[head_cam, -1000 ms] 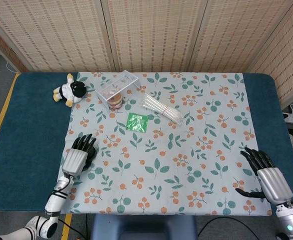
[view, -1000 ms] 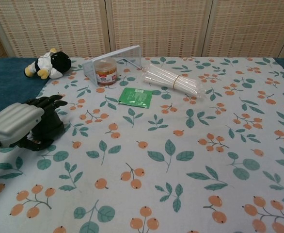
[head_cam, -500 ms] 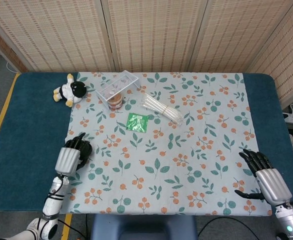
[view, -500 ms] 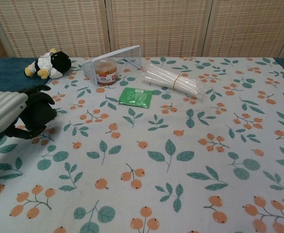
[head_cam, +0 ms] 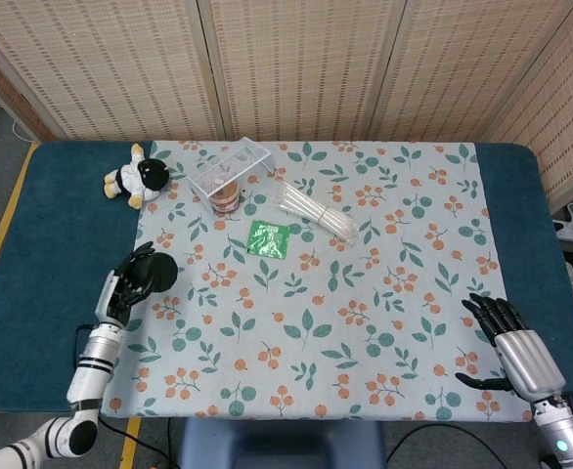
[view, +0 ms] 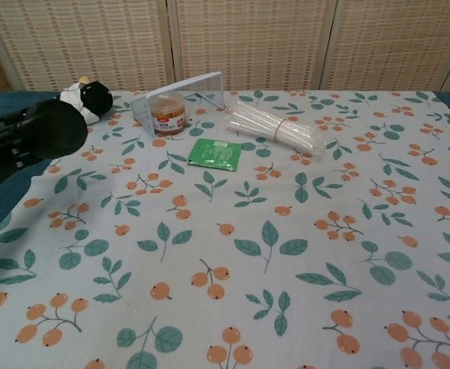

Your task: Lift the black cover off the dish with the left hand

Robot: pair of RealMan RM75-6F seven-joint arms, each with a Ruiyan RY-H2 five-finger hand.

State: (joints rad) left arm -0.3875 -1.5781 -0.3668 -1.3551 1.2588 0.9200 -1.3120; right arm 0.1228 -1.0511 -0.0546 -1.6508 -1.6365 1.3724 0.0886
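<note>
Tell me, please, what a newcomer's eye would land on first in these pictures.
Probably the left hand, raised at the tablecloth's left edge and holding a round black cover. Next come the cow plush at the far left corner and the clear-lidded tub under a clear rack at the back, with a green packet just in front. The right hand rests empty, fingers spread, at the near right edge.

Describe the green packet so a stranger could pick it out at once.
Start at the floral tablecloth and go to its far left part, where a clear rack stands over a clear-lidded jar. Just nearer than these lies the green packet, flat and square, the only solid green thing, left of the clear bundle of sticks.
</note>
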